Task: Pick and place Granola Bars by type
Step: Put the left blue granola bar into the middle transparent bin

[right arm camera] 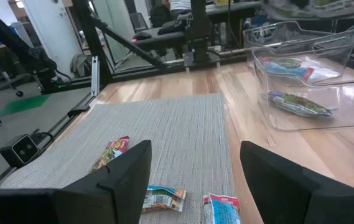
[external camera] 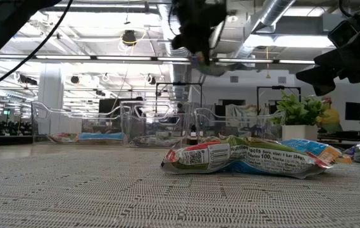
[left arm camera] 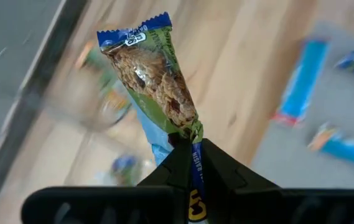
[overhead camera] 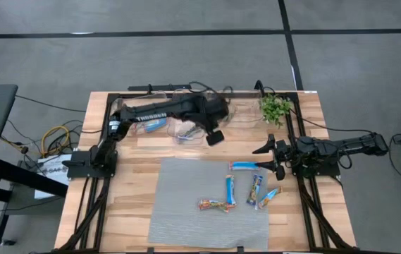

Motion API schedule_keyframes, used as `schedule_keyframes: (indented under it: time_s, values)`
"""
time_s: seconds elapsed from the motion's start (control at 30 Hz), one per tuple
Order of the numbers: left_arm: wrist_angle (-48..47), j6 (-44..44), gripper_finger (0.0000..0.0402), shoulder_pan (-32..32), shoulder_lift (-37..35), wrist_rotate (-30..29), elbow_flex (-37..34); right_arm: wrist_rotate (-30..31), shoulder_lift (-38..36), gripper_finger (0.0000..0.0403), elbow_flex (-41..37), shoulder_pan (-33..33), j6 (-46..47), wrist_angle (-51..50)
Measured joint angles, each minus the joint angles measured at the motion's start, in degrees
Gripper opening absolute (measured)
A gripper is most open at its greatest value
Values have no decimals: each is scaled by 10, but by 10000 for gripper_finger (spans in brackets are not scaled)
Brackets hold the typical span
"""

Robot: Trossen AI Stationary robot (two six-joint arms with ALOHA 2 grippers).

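My left gripper (overhead camera: 214, 136) hangs above the bare wood between the clear bins and the grey mat, shut on a green-and-blue granola bar (left arm camera: 152, 68). In the low view it (external camera: 197, 58) is high above the table. My right gripper (overhead camera: 269, 159) is open and well above the mat's right edge; in its wrist view the fingers (right arm camera: 195, 180) stand apart over the mat. Several bars lie flat on the mat: a blue one (overhead camera: 244, 166), another blue one (overhead camera: 230, 189), two blue-and-yellow ones (overhead camera: 256, 187) (overhead camera: 269, 197) and a brownish one (overhead camera: 213, 205). My left gripper pinches the bar between its two fingers near its middle. Part of the bar sticks out past the fingertips to its crimped far end (left arm camera: 133, 34). The bar is lifted clear of the table.
Clear plastic bins (overhead camera: 186, 129) stand in a row along the far side of the table; all three hold bars. A small green plant (overhead camera: 276, 107) stands at the far right corner. Black frame rails run along both sides of the table.
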Motion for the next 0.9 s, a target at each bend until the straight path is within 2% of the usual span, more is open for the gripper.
schedule_keyframes:
  time_s: [0.37, 0.73, 0.9]
  values:
    - [-186, 10, 13, 76, 0, -14, 2, 0, 0, 240, 0, 0, 0, 0]
    - [-219, 19, 13, 111, 4, -22, 2, 0, 0, 240, 0, 0, 0, 0]
    - [-198, 27, 13, 113, 16, -21, -36, 0, 0, 240, 0, 0, 0, 0]
